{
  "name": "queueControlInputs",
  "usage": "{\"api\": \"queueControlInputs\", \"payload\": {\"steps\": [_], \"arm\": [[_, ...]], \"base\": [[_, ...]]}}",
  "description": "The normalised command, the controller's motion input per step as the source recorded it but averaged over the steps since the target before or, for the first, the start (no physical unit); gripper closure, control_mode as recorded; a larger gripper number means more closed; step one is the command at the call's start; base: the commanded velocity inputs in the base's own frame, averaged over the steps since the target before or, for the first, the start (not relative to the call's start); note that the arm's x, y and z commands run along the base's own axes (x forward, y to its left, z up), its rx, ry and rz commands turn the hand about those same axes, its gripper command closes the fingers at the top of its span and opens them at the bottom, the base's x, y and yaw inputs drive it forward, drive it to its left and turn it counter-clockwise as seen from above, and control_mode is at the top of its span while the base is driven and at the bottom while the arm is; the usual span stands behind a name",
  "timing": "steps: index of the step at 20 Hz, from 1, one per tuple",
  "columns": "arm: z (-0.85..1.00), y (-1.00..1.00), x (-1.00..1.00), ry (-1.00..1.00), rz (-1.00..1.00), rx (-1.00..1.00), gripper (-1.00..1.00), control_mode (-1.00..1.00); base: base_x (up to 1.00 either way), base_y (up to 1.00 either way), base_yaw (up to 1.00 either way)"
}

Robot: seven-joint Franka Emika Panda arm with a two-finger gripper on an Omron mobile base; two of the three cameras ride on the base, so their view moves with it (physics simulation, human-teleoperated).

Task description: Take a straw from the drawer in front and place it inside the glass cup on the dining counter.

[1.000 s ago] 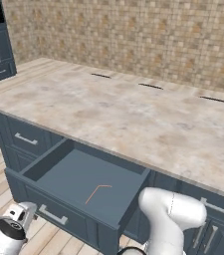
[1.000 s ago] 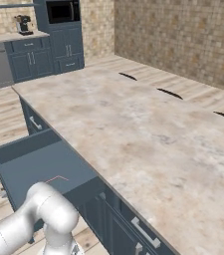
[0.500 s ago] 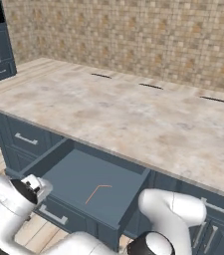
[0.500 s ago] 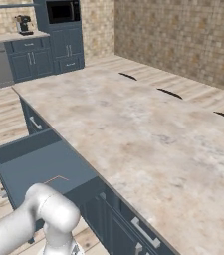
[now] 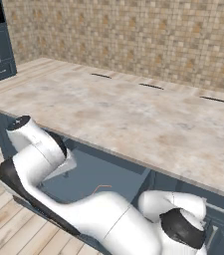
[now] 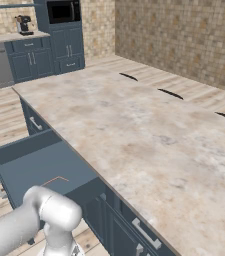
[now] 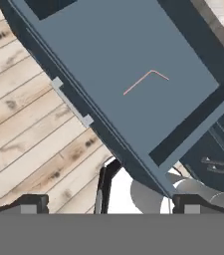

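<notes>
Drawer [image 7: 108, 60]: pulled open, floor bare around the straw [image 7: 144, 80].
Straw: bent, apparently lying flat mid-floor, clear of the walls.
Gripper [image 7: 108, 204]: spread wide, holding nothing, above the front edge.

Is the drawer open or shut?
Open. The drawer is pulled out from under the dining counter, its floor exposed with the straw lying inside.

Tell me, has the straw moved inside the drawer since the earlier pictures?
No. In the left base view the straw lies on the floor of the open drawer, below the counter edge, as before.
</notes>
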Motion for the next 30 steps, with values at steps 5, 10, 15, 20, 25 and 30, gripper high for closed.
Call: {"api": "queueControlInputs", "payload": {"steps": [5, 10, 15, 20, 25, 30], "arm": [[0.61, -0.77, 0.0, -0.02, -0.37, 0.08, -1.0, -1.0], [0.02, -0.94, 0.1, 0.0, -0.42, 0.05, -1.0, -1.0], [-0.12, -0.83, 0.33, 0.0, -0.4, 0.01, -1.0, -1.0], [-0.31, -0.2, 0.38, 0.0, -0.28, 0.0, -1.0, -1.0], [-0.44, -0.03, 0.35, 0.0, -0.25, 0.0, -1.0, -1.0], [-0.48, -0.07, 0.56, 0.0, -0.17, 0.0, -1.0, -1.0]], "base": [[0.0, 0.0, 0.0], [0.0, 0.0, 0.0], [0.0, 0.0, 0.0], [0.0, 0.0, 0.0], [0.0, 0.0, 0.0], [0.0, 0.0, 0.0]]}}
